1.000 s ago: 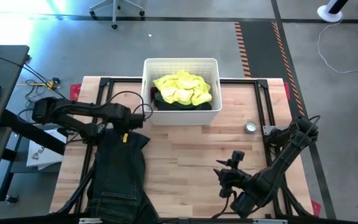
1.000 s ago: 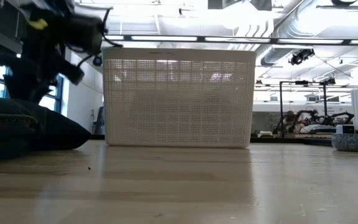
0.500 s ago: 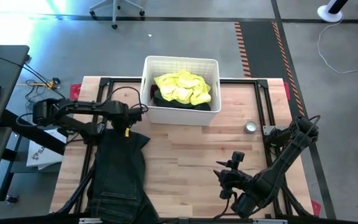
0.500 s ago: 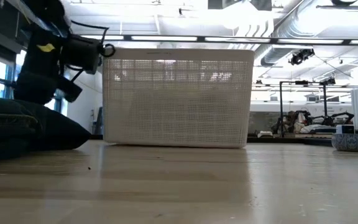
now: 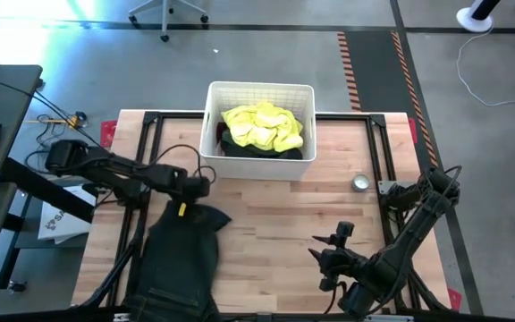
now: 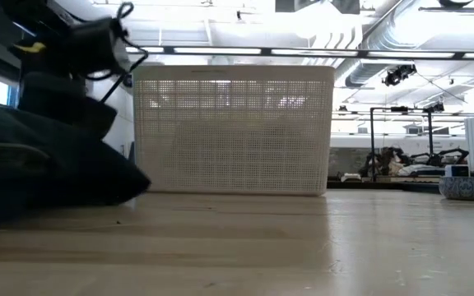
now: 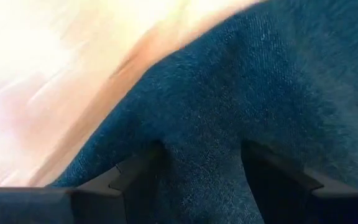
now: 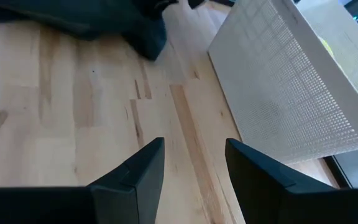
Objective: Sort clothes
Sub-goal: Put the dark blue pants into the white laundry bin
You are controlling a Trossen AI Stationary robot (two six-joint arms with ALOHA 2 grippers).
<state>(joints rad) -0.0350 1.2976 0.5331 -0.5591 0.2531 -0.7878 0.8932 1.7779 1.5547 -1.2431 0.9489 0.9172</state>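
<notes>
The left gripper is open over the jeans; in the left wrist view the denim lies beneath its two spread fingers. It is just over their top edge near the counter's left side, just in front of the basket's left corner. From there the jeans run toward the front edge, lying on the wood. In the low view they form a dark heap left of the basket. Inside the basket a yellow shirt lies on top of a dark garment.

The right gripper waits near the front right of the counter, its fingers spread apart over bare wood and holding nothing. A small tin sits to the right of the basket.
</notes>
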